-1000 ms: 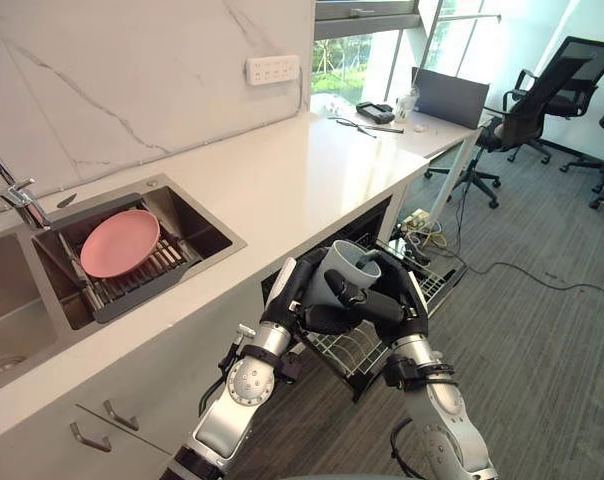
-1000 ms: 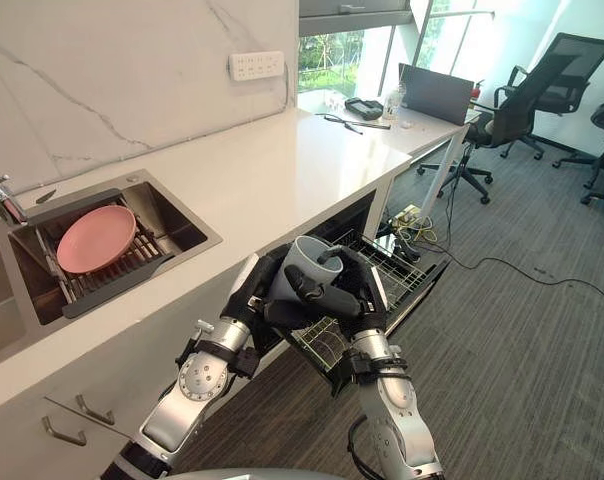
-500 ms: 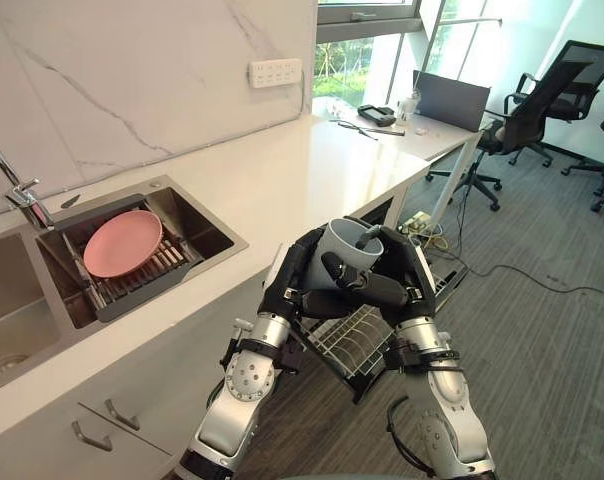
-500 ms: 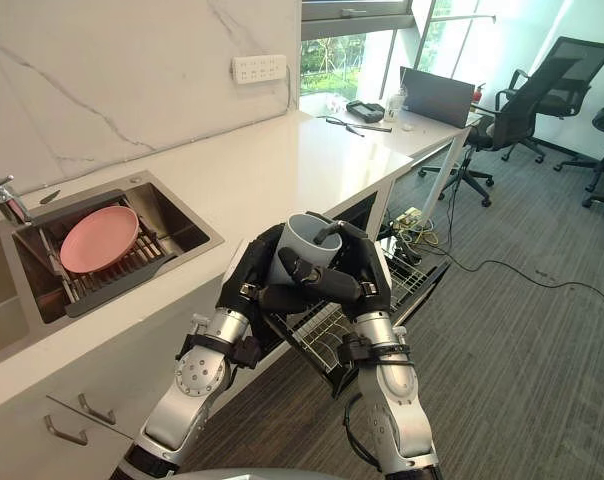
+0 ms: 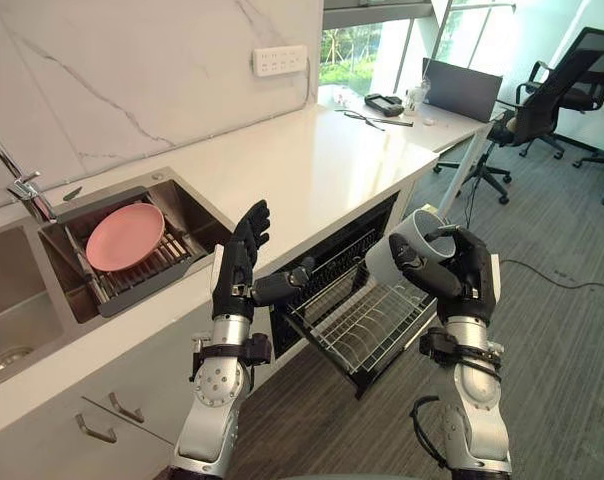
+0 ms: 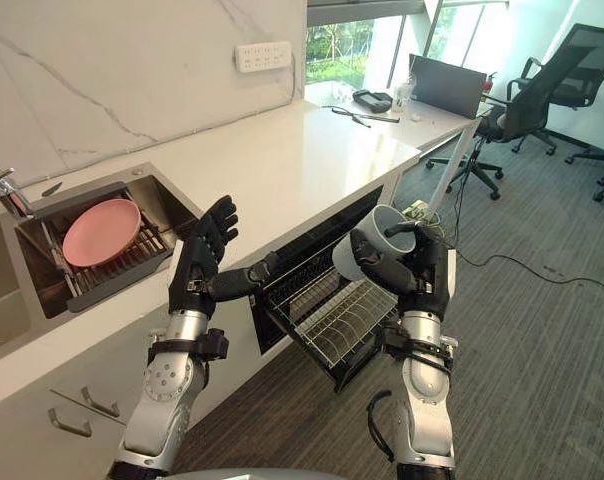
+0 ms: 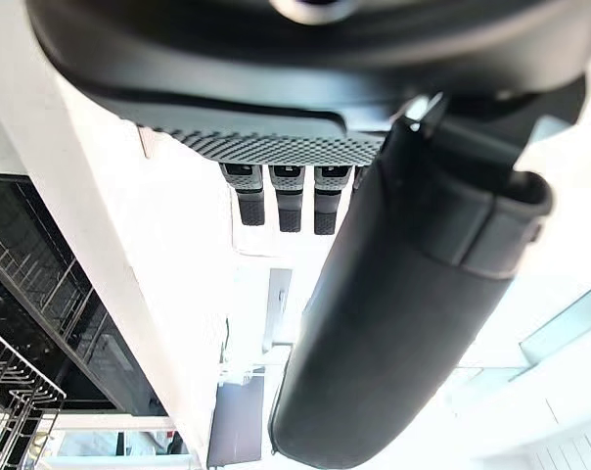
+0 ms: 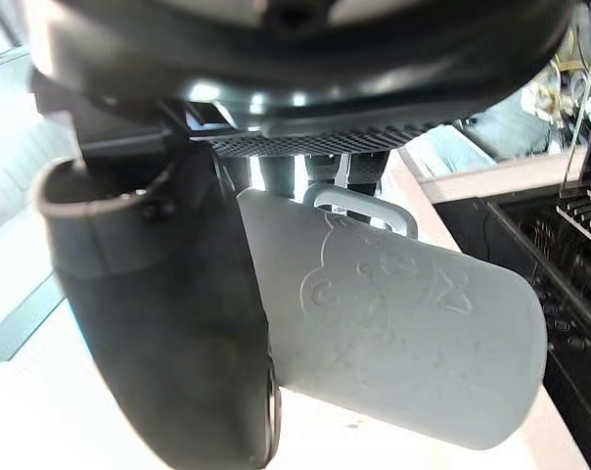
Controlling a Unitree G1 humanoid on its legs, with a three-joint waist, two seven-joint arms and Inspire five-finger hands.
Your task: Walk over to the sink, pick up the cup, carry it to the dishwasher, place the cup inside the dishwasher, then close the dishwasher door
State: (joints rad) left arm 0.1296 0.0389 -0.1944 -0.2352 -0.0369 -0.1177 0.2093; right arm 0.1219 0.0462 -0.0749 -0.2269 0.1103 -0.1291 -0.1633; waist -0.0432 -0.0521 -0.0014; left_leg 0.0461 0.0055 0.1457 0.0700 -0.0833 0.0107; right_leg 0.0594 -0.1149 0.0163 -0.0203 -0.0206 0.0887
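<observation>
A pale grey cup (image 5: 404, 246) with a handle is tilted in my right hand (image 5: 460, 282), whose fingers and thumb (image 8: 168, 323) are curled round it; the cup (image 8: 393, 333) lies against the palm. It hangs above the outer end of the dishwasher's pulled-out wire rack (image 5: 367, 325), which sticks out from the dark opening (image 5: 332, 262) under the white counter. My left hand (image 5: 238, 265) is raised in front of the counter edge with straight fingers (image 7: 281, 201) and holds nothing, well apart from the cup.
The sink (image 5: 187, 215) in the counter holds a pink plate (image 5: 125, 236) on a drain rack, with a tap (image 5: 17, 185) behind it. A desk with a laptop (image 5: 462, 88) and office chairs (image 5: 552, 95) stand beyond. Grey carpet lies to the right of the rack.
Both hands held the cup together before. The left hand has let go and swung left and up, open. The right hand has carried the cup to the right, over the rack.
</observation>
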